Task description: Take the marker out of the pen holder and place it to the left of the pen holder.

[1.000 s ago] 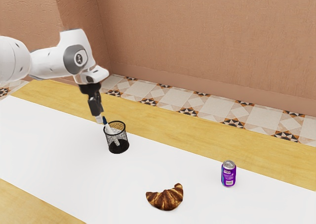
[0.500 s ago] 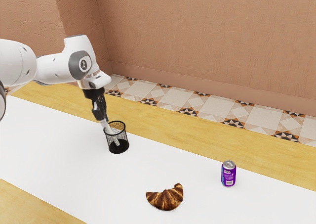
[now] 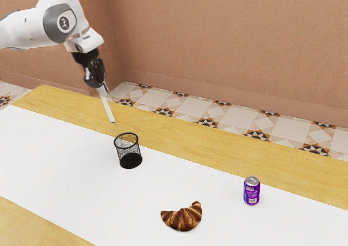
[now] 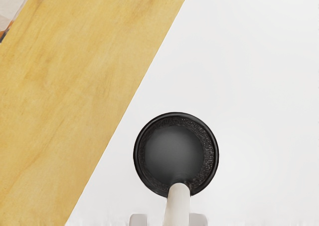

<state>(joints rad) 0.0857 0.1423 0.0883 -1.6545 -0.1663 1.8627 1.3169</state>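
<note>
No word, brand or number can be read. In the exterior view, the purple can [image 3: 247, 195] at the lower right of the frame bears pale lettering [image 3: 250, 188] on its upper side, too small to make out. Below that, near the can's base, sits a small whitish block [image 3: 252, 200], its content also too small to tell. At the upper left, a round dark-and-white emblem [image 3: 64, 23] marks the white arm's [image 3: 24, 29] joint, with no legible letters.

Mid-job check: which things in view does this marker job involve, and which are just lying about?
Part of the job:
- marker, lifted out, tilted
- pen holder, upright
- jaws, shut on the marker

Just lying about:
- croissant
- drink can, upright
</note>
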